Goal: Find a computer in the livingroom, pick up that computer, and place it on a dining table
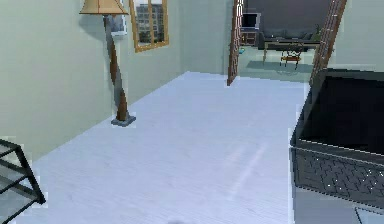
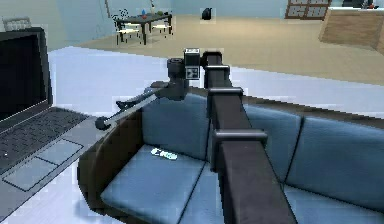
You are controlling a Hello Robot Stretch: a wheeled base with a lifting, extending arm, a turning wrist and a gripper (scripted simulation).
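An open laptop computer [image 1: 345, 125] with a dark screen and grey keyboard stands at the forward view's right edge. It appears again at the arm side view's left, laptop [image 2: 30, 115]. The arm's dark bar [image 2: 235, 140] rises over a sofa. The gripper [image 2: 103, 123] reaches left from its dark body, and its thin fingers [image 2: 130, 106] end above the sofa's arm, close to the laptop's keyboard. I cannot tell whether it holds anything. A dining table [image 2: 143, 20] with chairs stands far off at the top of the arm side view.
A dark sofa [image 2: 310, 150] with blue cushions lies under the arm, a small white object [image 2: 163, 155] on its seat. A floor lamp [image 1: 118, 70] stands by the left wall near a window [image 1: 150, 25]. A doorway [image 1: 275, 40] opens ahead. A dark rack [image 1: 15, 175] sits at bottom left.
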